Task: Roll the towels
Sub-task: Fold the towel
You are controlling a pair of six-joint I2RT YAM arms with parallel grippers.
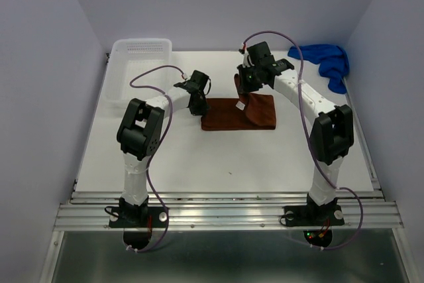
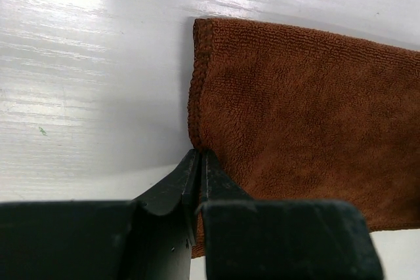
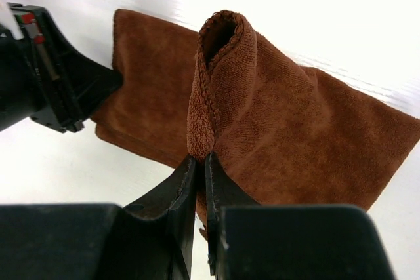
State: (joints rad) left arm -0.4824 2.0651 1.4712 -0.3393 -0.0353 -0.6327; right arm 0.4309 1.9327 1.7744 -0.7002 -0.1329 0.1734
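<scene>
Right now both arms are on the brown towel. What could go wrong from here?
1. The left fingers pinch only the very edge of the rust-brown towel; that thin bite may slip if the right arm pulls.
2. The right fingers hold up a loose, open loop of cloth; it may flop open or roll slack rather than tight.
3. The blue towel lies crumpled at the far right, likely awkward to reach and flatten.

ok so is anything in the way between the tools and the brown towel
Nothing visible. Both are already on it: the left tool pinches the left edge of the brown towel, and the right tool holds up a fold. The blue towel and basket sit apart, at the far corners.
</scene>
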